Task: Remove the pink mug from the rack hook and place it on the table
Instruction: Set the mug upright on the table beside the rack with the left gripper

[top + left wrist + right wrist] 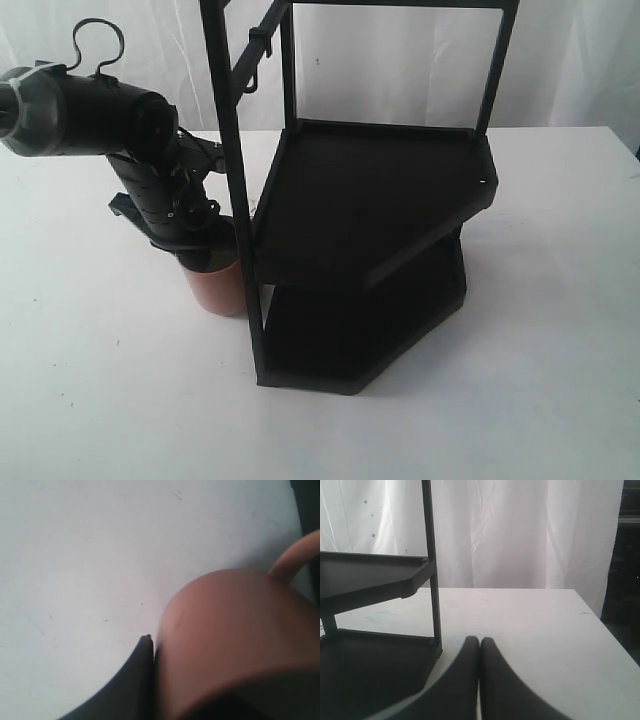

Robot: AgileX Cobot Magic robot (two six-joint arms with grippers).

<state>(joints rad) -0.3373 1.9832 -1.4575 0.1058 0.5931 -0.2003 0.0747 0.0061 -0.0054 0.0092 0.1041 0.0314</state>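
Observation:
The pink mug (217,287) stands upright just left of the black rack's front post, its base at or barely above the white table (90,390); I cannot tell whether it touches. My left gripper (205,256) comes down onto its rim and is shut on it. In the left wrist view the mug (235,640) fills the near corner, its loop handle (295,555) points away, and one black finger (135,680) presses its outer wall; the other finger is hidden. The rack hook (257,43) on the slanted bar is bare. My right gripper (479,643) is shut and holds nothing.
The tall black two-shelf rack (370,190) stands mid-table, its front post (235,180) right beside the mug. In the right wrist view the rack's shelves (370,580) lie beside the gripper. White curtain behind. Bare table spreads to the left and in front.

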